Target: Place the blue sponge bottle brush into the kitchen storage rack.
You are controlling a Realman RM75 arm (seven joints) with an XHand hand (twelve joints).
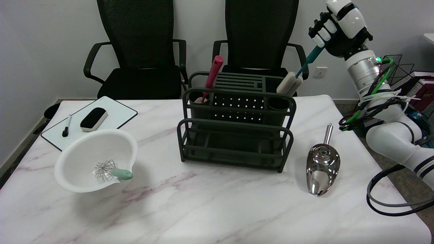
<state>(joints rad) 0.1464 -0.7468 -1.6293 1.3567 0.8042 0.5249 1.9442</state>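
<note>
My right hand (335,32) is high at the upper right and grips the top of the bottle brush's teal handle (309,61). The brush slants down to the left. Its pale sponge head (288,84) sits at the back right corner of the dark green storage rack (237,118), just above and behind the rack's right round cup (278,101). I cannot tell whether the sponge tip is inside the rack. A pink utensil (212,76) stands in the rack's left cup.
A metal scoop (322,162) lies to the right of the rack. A white bowl (81,152) holding a small whisk (112,171) stands at the left, with a whiteboard, eraser (94,118) and marker (66,125) behind it. Two black chairs stand behind the table.
</note>
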